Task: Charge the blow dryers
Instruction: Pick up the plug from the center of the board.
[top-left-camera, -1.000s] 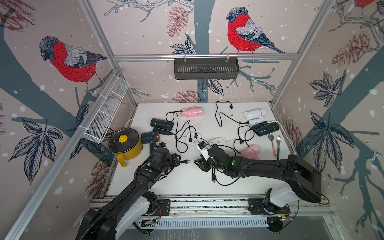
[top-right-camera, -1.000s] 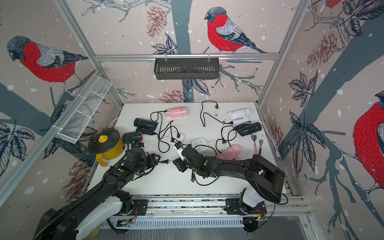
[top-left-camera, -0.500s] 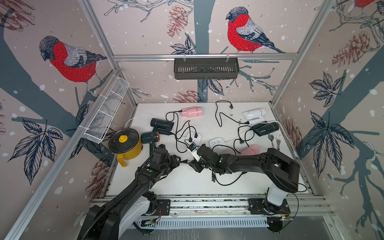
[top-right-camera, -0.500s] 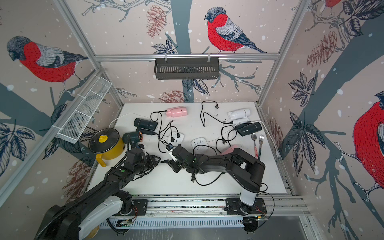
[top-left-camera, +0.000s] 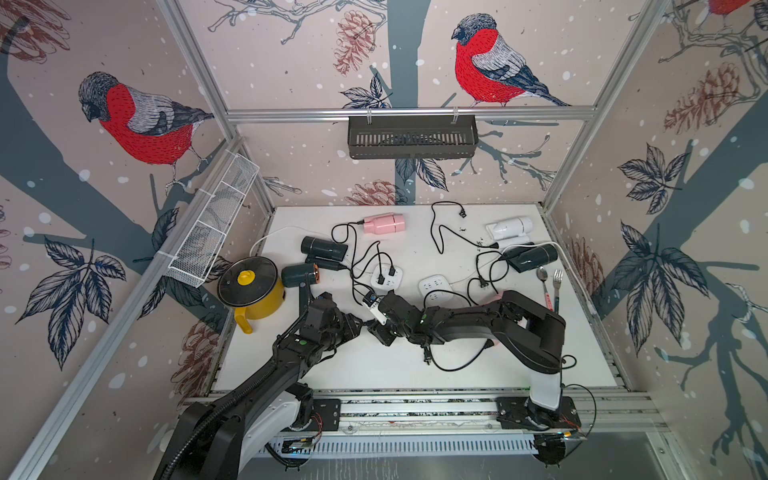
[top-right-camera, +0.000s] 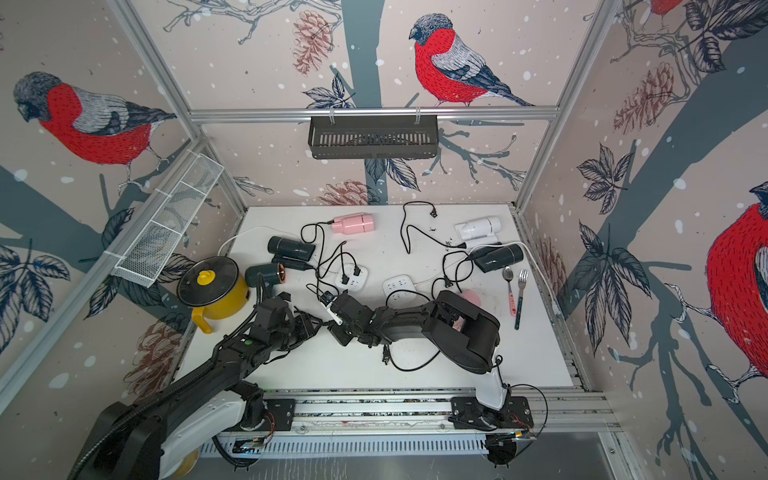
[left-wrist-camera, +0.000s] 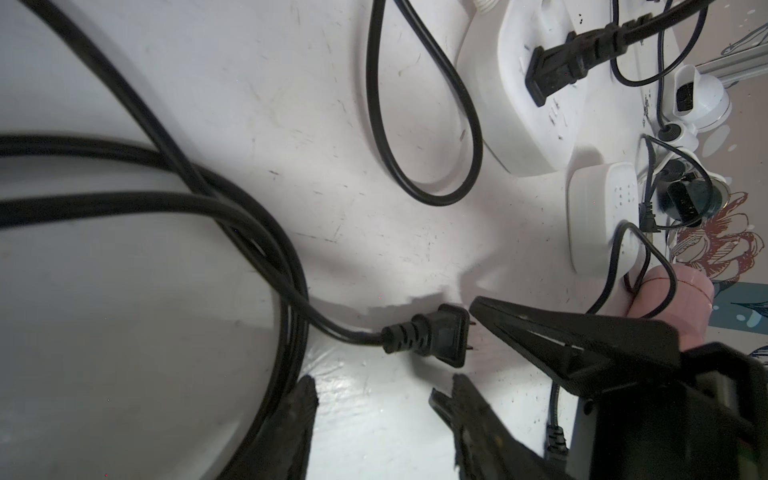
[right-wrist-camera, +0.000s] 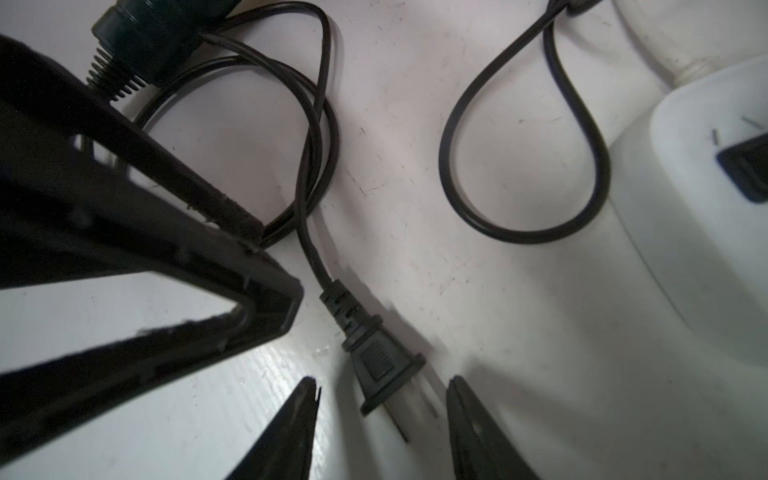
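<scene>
Blow dryers (top-left-camera: 384, 223) lie spread over the far half of the table (top-left-camera: 374, 365). My left gripper (left-wrist-camera: 380, 386) and right gripper (right-wrist-camera: 382, 382) sit tip to tip near centre, both half open and empty, facing 1 loose plug (left-wrist-camera: 436, 334).

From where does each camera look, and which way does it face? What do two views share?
Top views: high over the front edge, facing down on the white table; the left arm and right arm show.
Left wrist: low on the left arm, facing the loose plug; the open left claw shows.
Right wrist: low on the right arm, facing the same plug; the open right claw shows.
Shared: both wrist views show that plug.
</scene>
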